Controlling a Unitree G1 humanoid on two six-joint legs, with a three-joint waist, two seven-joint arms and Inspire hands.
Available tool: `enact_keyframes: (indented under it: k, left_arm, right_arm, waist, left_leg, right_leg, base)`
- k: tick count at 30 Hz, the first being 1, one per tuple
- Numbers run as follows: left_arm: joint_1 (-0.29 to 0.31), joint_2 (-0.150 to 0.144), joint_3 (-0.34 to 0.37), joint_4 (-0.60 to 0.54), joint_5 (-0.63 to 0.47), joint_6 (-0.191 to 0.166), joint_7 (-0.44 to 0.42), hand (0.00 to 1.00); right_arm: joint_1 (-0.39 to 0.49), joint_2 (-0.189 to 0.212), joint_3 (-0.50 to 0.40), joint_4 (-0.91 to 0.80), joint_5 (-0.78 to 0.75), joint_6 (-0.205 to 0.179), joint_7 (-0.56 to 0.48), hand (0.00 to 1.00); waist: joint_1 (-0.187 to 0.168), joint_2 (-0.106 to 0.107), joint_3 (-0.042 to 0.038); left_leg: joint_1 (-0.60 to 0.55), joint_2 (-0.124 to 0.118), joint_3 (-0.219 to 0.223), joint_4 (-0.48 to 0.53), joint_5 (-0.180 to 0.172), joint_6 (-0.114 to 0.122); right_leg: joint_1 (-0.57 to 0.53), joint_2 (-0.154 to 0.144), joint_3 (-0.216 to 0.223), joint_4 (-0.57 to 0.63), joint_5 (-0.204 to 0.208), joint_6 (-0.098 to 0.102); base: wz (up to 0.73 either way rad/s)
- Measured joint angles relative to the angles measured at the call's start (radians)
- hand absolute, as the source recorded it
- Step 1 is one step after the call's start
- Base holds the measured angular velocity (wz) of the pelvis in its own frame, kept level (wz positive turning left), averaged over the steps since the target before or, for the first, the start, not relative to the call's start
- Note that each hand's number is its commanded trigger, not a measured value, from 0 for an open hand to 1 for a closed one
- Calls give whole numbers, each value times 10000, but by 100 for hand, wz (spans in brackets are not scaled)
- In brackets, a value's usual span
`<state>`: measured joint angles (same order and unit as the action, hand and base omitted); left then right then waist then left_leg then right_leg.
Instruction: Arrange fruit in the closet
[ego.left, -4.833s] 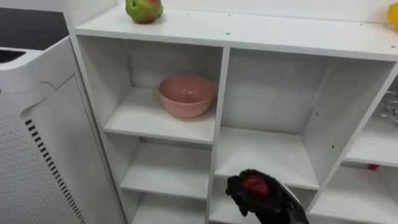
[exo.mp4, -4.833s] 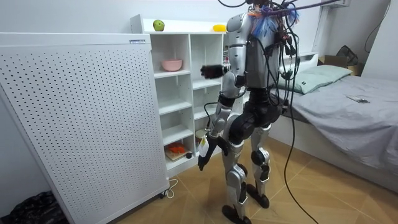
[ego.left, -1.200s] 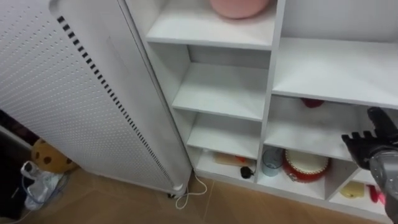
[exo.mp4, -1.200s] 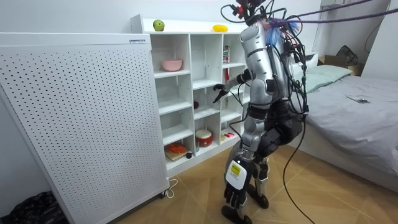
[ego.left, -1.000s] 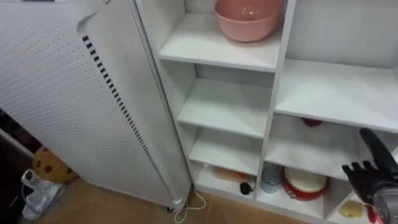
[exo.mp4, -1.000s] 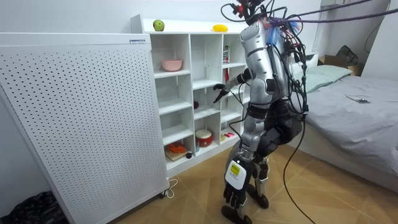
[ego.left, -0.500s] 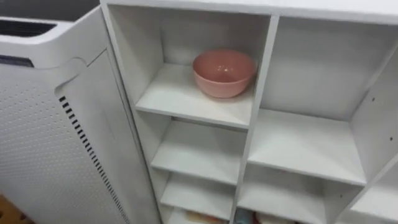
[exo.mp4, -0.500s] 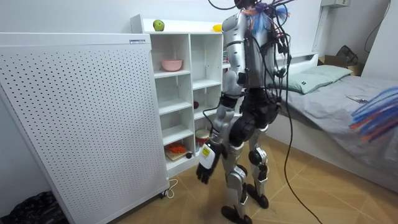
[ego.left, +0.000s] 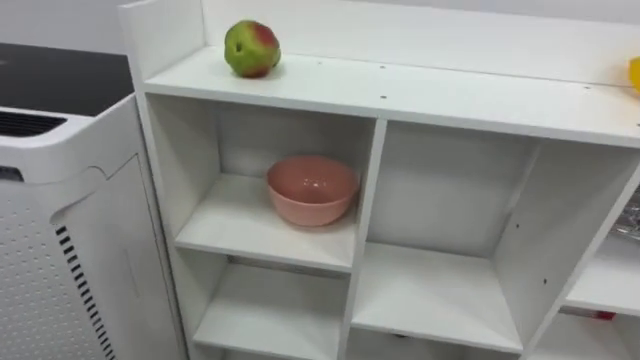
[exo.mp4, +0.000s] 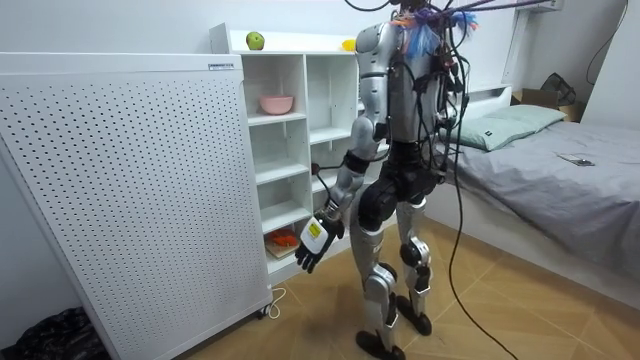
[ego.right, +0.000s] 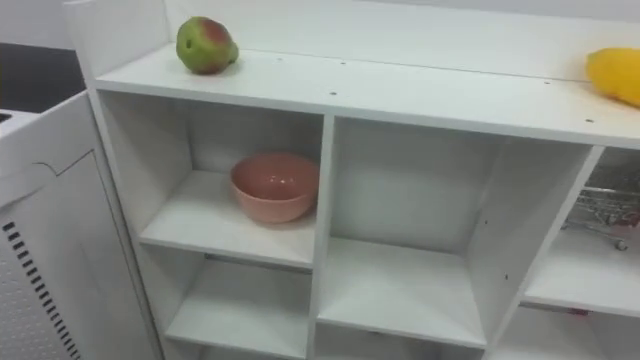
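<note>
Room view: the robot is seen standing upright on the wooden floor before the white closet (exo.mp4: 300, 120), turned toward it. Its left hand (exo.mp4: 311, 245) is hung low at about seven o'clock from its hips, clear of the shelves; the fingers are loosely extended and nothing is held in them.

At nine o'clock from the robot a tall white perforated panel (exo.mp4: 120, 190) is stood against the closet's side, and a bed (exo.mp4: 560, 170) is seen at three o'clock, well apart from the closet.

In the eye views the panel's top edge (ego.left: 60, 150) is found at nine o'clock. Open compartments are seen at six o'clock and in the middle. A pink bowl (ego.left: 312, 189) is set upright in the upper left compartment, close to the centre of the view, just beside the vertical divider.

Farthest up, the fruit is found on the closet's top board. A green and red apple (ego.left: 252, 48) is placed at eleven o'clock, near the board's left end and close to the raised back edge. A yellow fruit (ego.right: 617, 74) is placed at two o'clock, at the far right of the same board, well apart from the apple. Both are seen in the room view too, apple at the top's left and yellow fruit beside the robot's shoulder.
</note>
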<state>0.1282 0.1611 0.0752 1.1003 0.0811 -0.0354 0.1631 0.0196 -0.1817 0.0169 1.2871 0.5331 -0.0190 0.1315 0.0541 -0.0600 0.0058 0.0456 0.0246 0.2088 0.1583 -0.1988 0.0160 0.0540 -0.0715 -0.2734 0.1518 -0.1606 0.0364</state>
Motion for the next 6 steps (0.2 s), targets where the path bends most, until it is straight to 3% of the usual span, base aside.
enact_keyframes:
  k: [2,6]
  left_arm:
    - [139,-49,124,30,-1,8,-5,0]
    - [315,-261,406,250,-6,61,-220,0]
  right_arm:
    - [240,80,-1,3,-733,0,137,0]
    - [615,248,-2,372,-1340,1,247,0]
  waist:
    - [-26,45,-30]
    - [-76,137,-16]
  left_leg:
    - [17,-2,13,4,-1,0]
    - [218,1,60,-3,-20,-21]
  right_leg:
    - [4,16,42,8,10,-15]
    - [218,41,101,11,12,-19]
  base:
    - [-9]
    - [-1]
